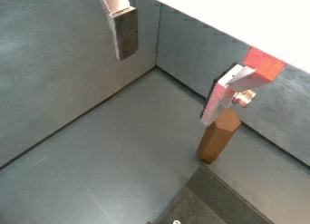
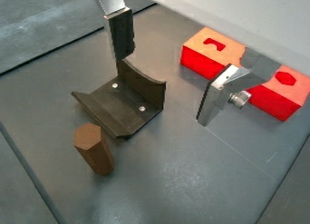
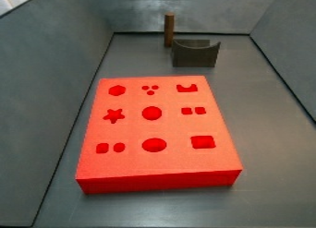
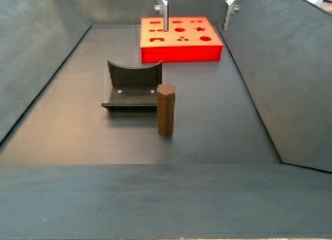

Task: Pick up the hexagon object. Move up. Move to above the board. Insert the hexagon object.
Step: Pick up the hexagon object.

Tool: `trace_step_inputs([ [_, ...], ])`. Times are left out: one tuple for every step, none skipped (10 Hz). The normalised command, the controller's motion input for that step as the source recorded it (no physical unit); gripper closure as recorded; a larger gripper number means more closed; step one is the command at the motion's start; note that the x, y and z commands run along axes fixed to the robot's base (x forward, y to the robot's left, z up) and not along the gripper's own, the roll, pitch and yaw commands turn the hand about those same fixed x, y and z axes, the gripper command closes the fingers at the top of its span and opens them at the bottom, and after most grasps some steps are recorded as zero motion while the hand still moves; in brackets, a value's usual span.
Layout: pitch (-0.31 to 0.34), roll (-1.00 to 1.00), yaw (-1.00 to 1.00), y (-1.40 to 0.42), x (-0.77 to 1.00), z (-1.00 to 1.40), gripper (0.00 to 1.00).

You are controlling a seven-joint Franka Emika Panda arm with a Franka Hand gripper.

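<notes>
The hexagon object [image 4: 165, 110] is a slim brown peg standing upright on the grey floor, close beside the fixture [image 4: 132, 86]. It also shows in both wrist views [image 1: 218, 140] [image 2: 94, 148] and in a side view [image 3: 169, 30]. The board [image 3: 154, 130] [image 4: 181, 38] is a flat red slab with shaped holes, lying apart from the peg. My gripper [image 4: 197, 3] hangs high over the floor, open and empty. In both wrist views [image 1: 176, 69] [image 2: 169, 69] its silver fingers [image 1: 125, 33] stand wide apart with nothing between them. Parts of the board [image 2: 212, 53] show behind the fingers.
The fixture [image 2: 121, 101] [image 3: 195, 52] is a dark bracket with a curved notch, standing on the floor between peg and board. Grey walls [image 4: 52, 50] enclose the floor on the sides, and a corner of them [image 1: 158, 69] shows in a wrist view.
</notes>
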Motion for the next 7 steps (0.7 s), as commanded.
trace_step_inputs([
  [-0.003,0.00,0.00,0.00,0.00,-0.03,0.00],
  [0.000,0.00,0.12,0.21,0.17,-0.16,0.00],
  [-0.001,0.00,0.08,0.39,0.27,-0.33,0.00],
  [-0.049,-0.09,0.06,0.37,0.34,-0.45,0.00],
  [0.000,-0.12,0.00,0.38,0.49,-0.46,0.00],
  [0.000,-0.10,0.00,0.33,0.62,-0.41,0.00],
  [0.007,-0.12,-0.02,0.41,0.72,-0.38,0.00],
])
